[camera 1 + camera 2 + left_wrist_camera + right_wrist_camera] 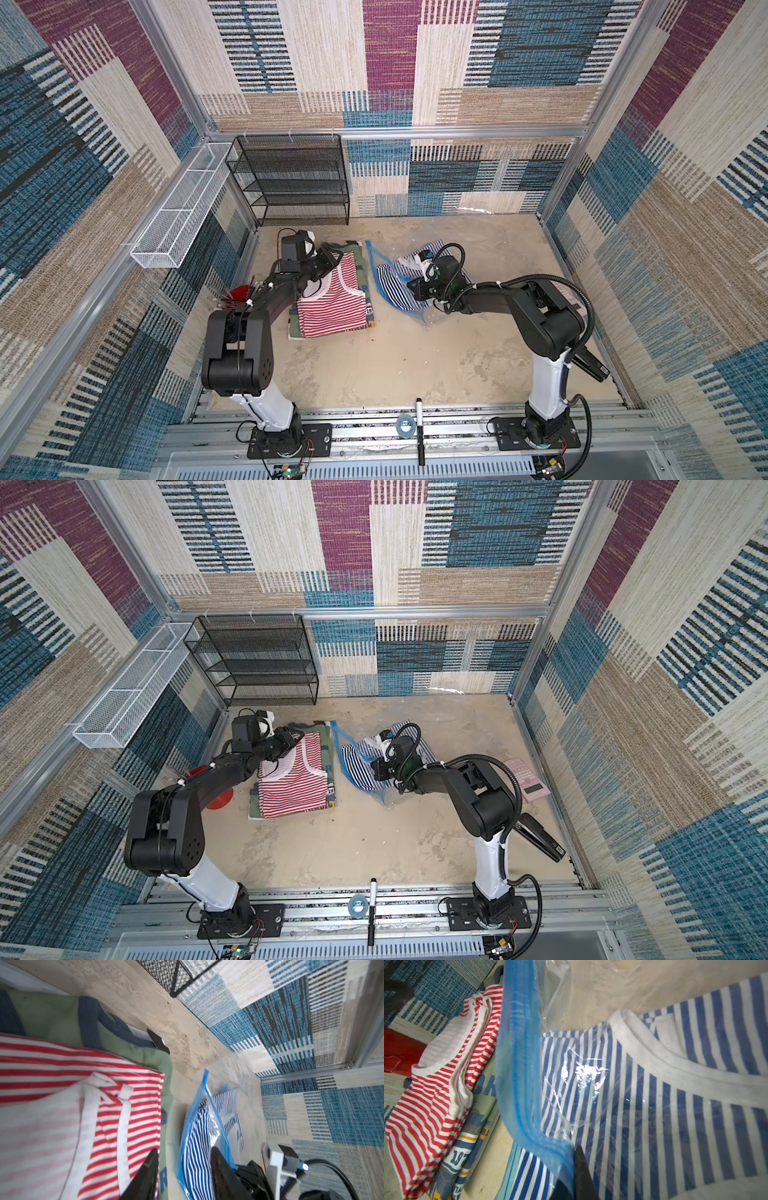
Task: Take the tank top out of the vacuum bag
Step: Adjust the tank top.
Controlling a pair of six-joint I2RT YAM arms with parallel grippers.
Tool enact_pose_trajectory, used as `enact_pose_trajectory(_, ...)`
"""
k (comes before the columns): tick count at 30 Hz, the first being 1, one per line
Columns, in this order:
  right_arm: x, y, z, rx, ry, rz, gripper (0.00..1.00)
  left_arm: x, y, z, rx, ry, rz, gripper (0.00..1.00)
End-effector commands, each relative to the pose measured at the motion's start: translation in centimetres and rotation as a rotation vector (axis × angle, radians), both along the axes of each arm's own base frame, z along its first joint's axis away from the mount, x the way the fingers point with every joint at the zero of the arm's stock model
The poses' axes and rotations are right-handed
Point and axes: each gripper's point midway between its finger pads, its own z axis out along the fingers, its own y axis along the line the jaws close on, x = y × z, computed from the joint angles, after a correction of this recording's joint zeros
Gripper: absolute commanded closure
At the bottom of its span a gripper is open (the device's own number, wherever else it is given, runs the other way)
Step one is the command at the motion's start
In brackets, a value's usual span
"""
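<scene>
Right jaws clamped on slick zip strip (519, 1064) of vacuum bag (591, 985); left jaws apart, empty; tank top (654, 1126) looks soft, light. I'd pinch white neckband (654, 1057).

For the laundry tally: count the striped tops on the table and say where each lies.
2. The red-striped top lies on top of the folded pile; the blue-striped top is in the vacuum bag. More could be hidden lower in that pile.
</scene>
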Motion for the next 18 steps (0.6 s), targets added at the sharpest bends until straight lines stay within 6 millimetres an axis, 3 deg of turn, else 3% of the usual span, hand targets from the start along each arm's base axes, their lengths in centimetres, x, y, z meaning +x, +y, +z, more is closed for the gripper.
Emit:
enact_pose_trajectory(1,0.3,0.2,1.1,0.022,-0.037,0.003,1.0,-3.1,-1.4,0.5,0.095,0.007,-0.059,0.57)
enact_pose_trajectory(5,0.2,0.2,1.2,0.024,-0.038,0.005,1.0,-7.0,-2.2,0.1,0.121,0.031,-0.061,0.57)
enact_pose_trajectory(11,0.2,0.2,1.3,0.027,-0.044,0.004,1.0,-12.1,-3.6,-2.9,0.043,0.097,-0.122,0.57)
enact_pose_trajectory(14,0.2,0.1,1.1,0.021,-0.042,0.002,1.0,-13.9,-4.1,-4.6,0.041,0.114,-0.153,0.57)
enact_pose_trajectory(18,0.3,0.0,1.0,0.013,-0.045,0.0,1.0,-15.4,-3.0,-7.9,0.082,0.206,-0.111,0.57)
